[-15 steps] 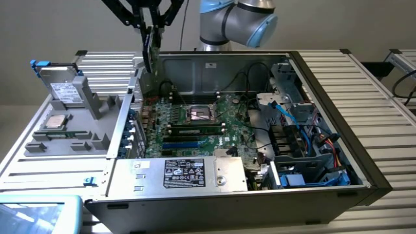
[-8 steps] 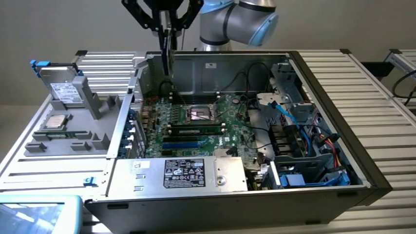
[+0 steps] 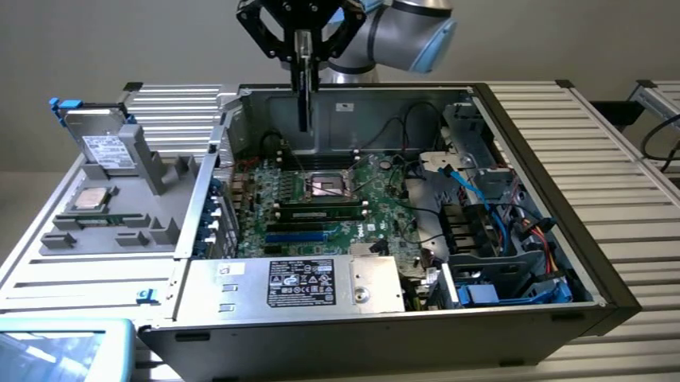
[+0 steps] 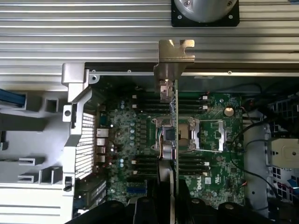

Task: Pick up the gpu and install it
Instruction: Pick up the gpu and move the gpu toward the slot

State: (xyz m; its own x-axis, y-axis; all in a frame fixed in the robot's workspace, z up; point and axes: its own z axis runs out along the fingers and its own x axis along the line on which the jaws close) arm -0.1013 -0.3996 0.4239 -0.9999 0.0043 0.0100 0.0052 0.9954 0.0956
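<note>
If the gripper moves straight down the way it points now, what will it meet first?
Probably the green motherboard, near its square silver processor socket: the thin dark gpu card held in the gripper hangs edge-down above it. Exact depth is unclear.

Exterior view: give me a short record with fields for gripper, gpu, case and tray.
gripper: shut on the gpu's upper end
gpu: upright, edge-on, hanging over the open case, not seated in a slot
case: open, motherboard exposed
tray: grey, on the exterior view's left of the case, holds a drive with a white label
</note>
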